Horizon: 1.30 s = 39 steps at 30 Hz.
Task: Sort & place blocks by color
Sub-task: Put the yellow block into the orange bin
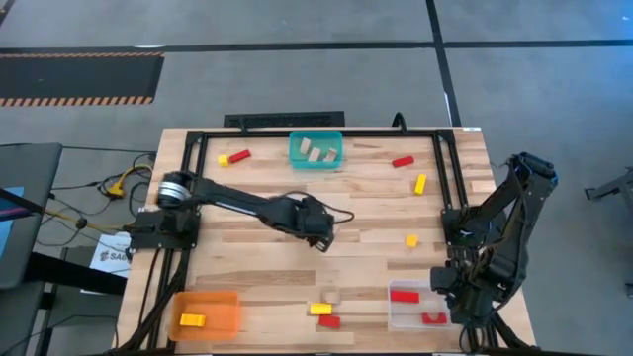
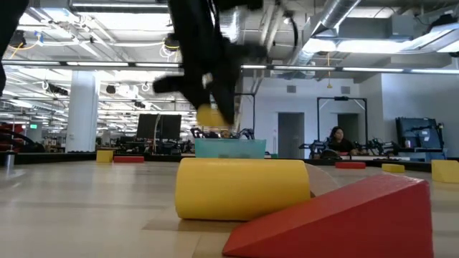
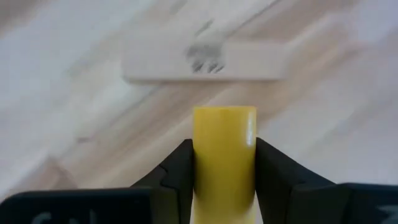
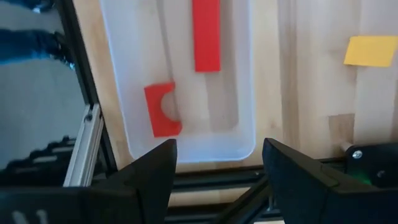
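Note:
My left gripper (image 1: 317, 229) hangs over the table's middle, shut on a yellow block (image 3: 224, 143), which the low view shows in the air (image 2: 210, 115). My right gripper (image 4: 217, 149) waits open at the near right, above the right edge of the clear bin (image 1: 396, 314) that holds two red blocks (image 4: 206, 37). The teal bin (image 1: 316, 161) holds tan blocks. The orange bin (image 1: 223, 318) holds one yellow block (image 1: 192, 319). Loose red and yellow blocks lie flat on the table. My left gripper pinches the yellow block between its two fingers (image 3: 180, 168), one on each long side. The block's free end (image 3: 224, 118) sticks out past the fingertips. The fingers point down at the table. The block is lifted clear of the table.
Loose blocks lie at far left (image 1: 224, 159) (image 1: 239, 154), far right (image 1: 403, 161) (image 1: 420, 183), right of centre (image 1: 411, 239) and near the front edge (image 1: 320, 309) (image 1: 329, 320) (image 1: 332, 295). A black frame (image 1: 198, 138) rims the table. In the low view a yellow cylinder (image 2: 244, 188) and red wedge (image 2: 344, 218) lie close.

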Each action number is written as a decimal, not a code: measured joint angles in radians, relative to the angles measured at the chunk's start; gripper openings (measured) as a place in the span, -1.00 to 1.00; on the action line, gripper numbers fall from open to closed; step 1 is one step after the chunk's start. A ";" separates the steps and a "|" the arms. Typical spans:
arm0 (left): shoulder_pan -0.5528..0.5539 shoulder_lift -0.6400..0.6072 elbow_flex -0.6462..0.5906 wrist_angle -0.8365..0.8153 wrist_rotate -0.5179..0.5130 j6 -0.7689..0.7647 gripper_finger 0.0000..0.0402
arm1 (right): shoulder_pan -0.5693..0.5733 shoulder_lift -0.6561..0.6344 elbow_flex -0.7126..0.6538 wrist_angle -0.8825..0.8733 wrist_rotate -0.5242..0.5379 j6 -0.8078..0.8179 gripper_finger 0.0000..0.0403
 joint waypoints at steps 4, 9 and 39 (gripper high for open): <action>-0.053 -0.143 0.006 -0.043 0.011 0.115 -0.51 | -0.041 0.000 0.000 -0.001 0.033 -0.008 0.29; -0.180 -0.291 0.008 -0.214 0.060 0.205 -0.51 | -0.139 0.000 0.000 0.008 0.075 -0.065 0.29; -0.860 -0.356 -0.459 0.008 0.250 -0.107 0.04 | -0.684 0.003 0.000 0.465 -0.034 -0.297 0.29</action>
